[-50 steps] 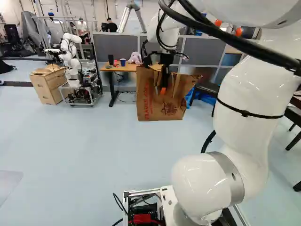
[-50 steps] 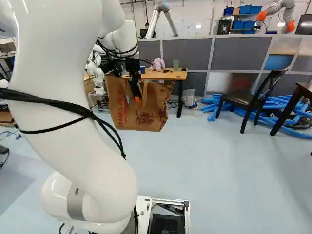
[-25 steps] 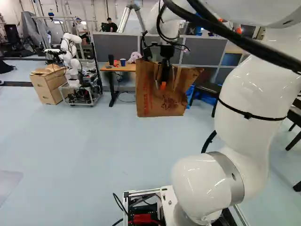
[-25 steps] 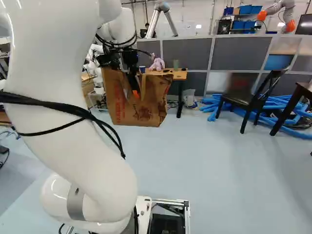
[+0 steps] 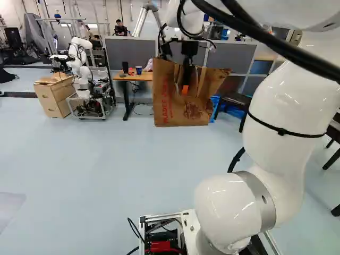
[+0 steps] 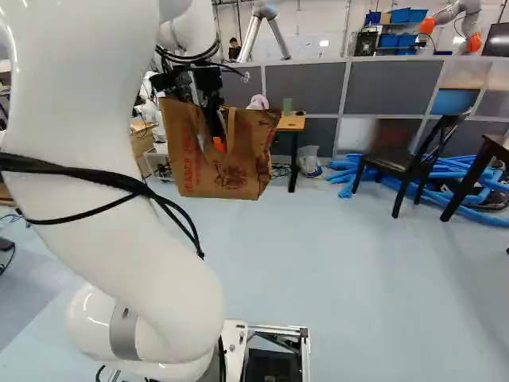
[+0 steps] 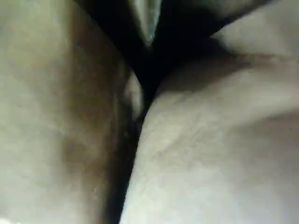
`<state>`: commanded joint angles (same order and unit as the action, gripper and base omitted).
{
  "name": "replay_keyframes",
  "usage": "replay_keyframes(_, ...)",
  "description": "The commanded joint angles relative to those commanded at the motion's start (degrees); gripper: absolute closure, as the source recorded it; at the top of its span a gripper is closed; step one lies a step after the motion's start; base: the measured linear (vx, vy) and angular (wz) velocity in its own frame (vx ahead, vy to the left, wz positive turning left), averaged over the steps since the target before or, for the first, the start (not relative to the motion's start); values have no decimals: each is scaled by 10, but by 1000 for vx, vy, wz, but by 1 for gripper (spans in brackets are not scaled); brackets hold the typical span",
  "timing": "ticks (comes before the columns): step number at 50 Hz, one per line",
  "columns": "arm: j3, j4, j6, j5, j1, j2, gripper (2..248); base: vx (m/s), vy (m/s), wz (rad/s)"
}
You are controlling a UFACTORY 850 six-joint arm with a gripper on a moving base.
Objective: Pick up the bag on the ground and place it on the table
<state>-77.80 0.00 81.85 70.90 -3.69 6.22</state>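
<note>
Right, gripper [image 5: 185, 85] is up at the mouth of the brown paper shopping bag [image 6: 219, 171], by its near handle [image 6: 231, 127]. Clamped on the bag, which rose with it; wrist view is just blurry brown paper up close with a dark gap. Bag is upright, hanging in the air over the blue floor [image 6: 318, 263], not on the table. It's ahead of the wooden table [image 5: 139, 77], hiding the worktop's right part in left base view and its left part in right base view. Toward the worktop's left end: black cylinder [image 5: 125, 67], blue cup [image 5: 138, 70] to its right. Right end: green cup [image 6: 287, 106] near the back edge, pink plush [image 6: 258, 103] left of it. Further right in right base view: black chair [image 6: 395, 161], blue tubes [image 6: 477, 193] on the floor. Left base view, far left: another robot [image 5: 79, 66] beside a wooden drawer unit [image 5: 52, 99].
</note>
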Motion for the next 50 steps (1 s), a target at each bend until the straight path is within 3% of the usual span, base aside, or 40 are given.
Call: replay_keyframes(50,-10,0,0,10,-2,5,232,16,0,-1)
